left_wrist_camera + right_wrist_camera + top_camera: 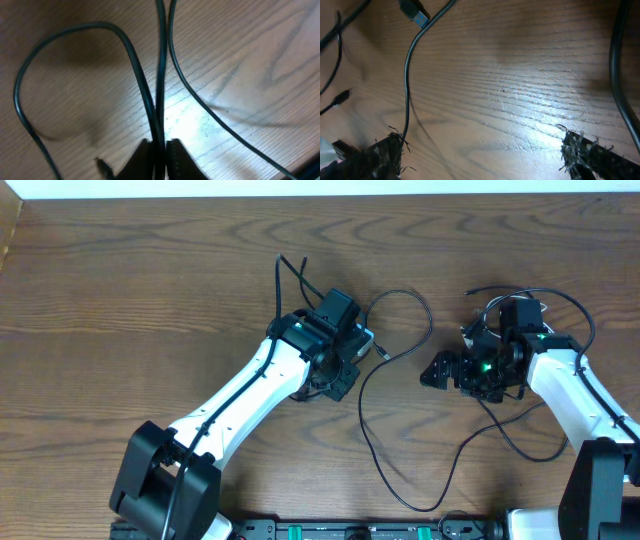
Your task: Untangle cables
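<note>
Overhead: left arm outstretched; left pincer tight on black cable, right pincer agape.

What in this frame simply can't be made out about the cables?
Left wrist: whether the left gripper pinches the black cable or just flanks it; blurred.
Right wrist: which cord the blue-tipped plug belongs to; top edge crops it.
Overhead: that grip, hidden beneath the left arm.
</note>
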### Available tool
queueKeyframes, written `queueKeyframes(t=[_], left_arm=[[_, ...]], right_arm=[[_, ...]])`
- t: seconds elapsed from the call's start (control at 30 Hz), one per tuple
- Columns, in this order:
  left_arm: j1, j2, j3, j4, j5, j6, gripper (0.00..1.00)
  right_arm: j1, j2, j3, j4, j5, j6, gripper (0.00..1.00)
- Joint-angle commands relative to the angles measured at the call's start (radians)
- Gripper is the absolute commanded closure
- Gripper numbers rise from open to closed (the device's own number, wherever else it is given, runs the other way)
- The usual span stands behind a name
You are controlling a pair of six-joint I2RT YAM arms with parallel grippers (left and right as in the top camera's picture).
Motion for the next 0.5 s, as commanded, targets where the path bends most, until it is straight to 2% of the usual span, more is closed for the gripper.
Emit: queueKeyframes(t=[0.0,0.1,0.2,0.3,0.4,0.47], left_arm=[[0.003,0.011,0.005,-0.011,-0.014,0.009,0.83],[0.003,0.011,0.005,-0.019,-0.014,0.009,0.83],[0.003,0.011,0.005,-0.037,-0.021,0.009,0.67],[0.003,0.008,0.007,-0.023,-0.021,-0.004,0.65],[0.002,0.006,0.045,0.022,-0.055,-0.078,0.57],[0.002,0.006,0.068,0.107,-0.094,-0.149,0.54]], right_arm=[[0.011,0.006,0.014,0.002,-0.003,0.011,0.01],[0.011,0.006,0.014,0.002,-0.003,0.011,0.01],[0.011,0.006,0.014,0.002,-0.003,0.011,0.01],[0.011,0.006,0.013,0.002,-0.003,0.011,0.01],[0.011,0.006,0.014,0.002,-0.003,0.011,0.01],[0.011,0.006,0.014,0.002,0.002,0.013,0.01]])
